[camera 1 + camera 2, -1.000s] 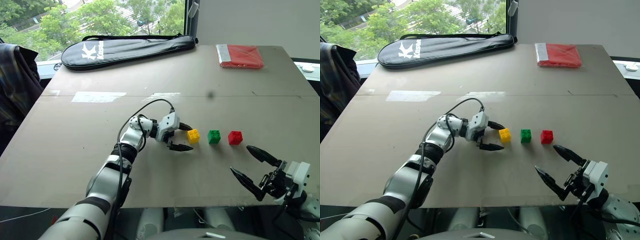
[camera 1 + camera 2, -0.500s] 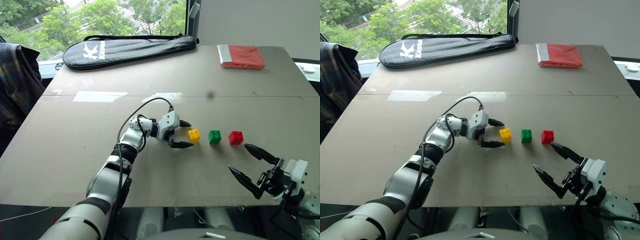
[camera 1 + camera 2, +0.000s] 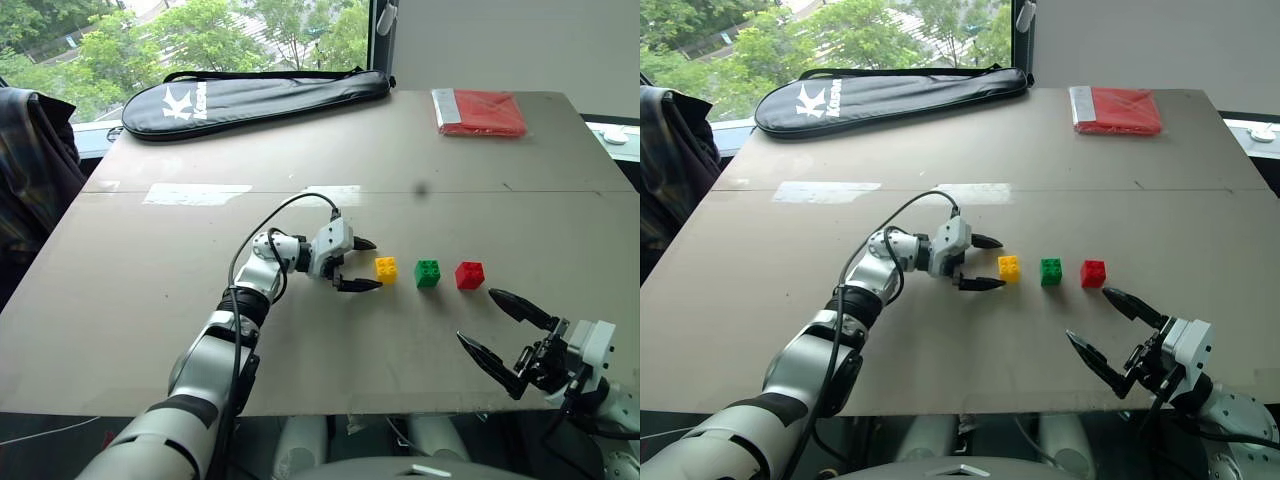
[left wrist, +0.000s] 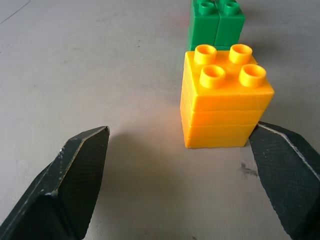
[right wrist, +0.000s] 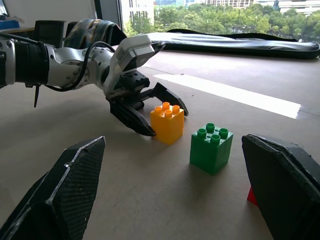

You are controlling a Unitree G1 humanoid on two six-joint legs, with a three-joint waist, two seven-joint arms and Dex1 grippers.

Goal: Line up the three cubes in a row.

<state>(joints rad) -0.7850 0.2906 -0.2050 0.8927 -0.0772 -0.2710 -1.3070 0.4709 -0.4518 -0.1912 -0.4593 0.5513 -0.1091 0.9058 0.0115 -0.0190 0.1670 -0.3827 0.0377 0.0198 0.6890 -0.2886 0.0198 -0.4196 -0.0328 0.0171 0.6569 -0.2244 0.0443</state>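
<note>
The three cubes stood in a row near the middle of the desk (image 3: 140, 300), each apart from the next: the yellow cube (image 3: 386, 269) on the left, the green cube (image 3: 428, 273) in the middle, the red cube (image 3: 469, 275) on the right, all studs-up. The left gripper (image 3: 362, 264) lay low over the desk just beside the yellow cube, its fingers spread wide and holding nothing; in the left wrist view one fingertip sat close by the cube's lower corner, though contact could not be made out. The right gripper (image 3: 503, 331) hovered near the desk's front edge, in front of the red cube and apart from it, likewise wide open and empty.

The desk was a broad, plain grey-brown surface with a faint seam running across it and pale patches of window glare. At its far edge lay a long black racket bag (image 3: 255, 98) with white lettering, and toward the far right corner a flat red packet (image 3: 480, 111). A dark plaid garment (image 3: 30, 170) hung at the far left. Beyond the desk a window showed green trees (image 3: 200, 35), with a pale wall to the right.
</note>
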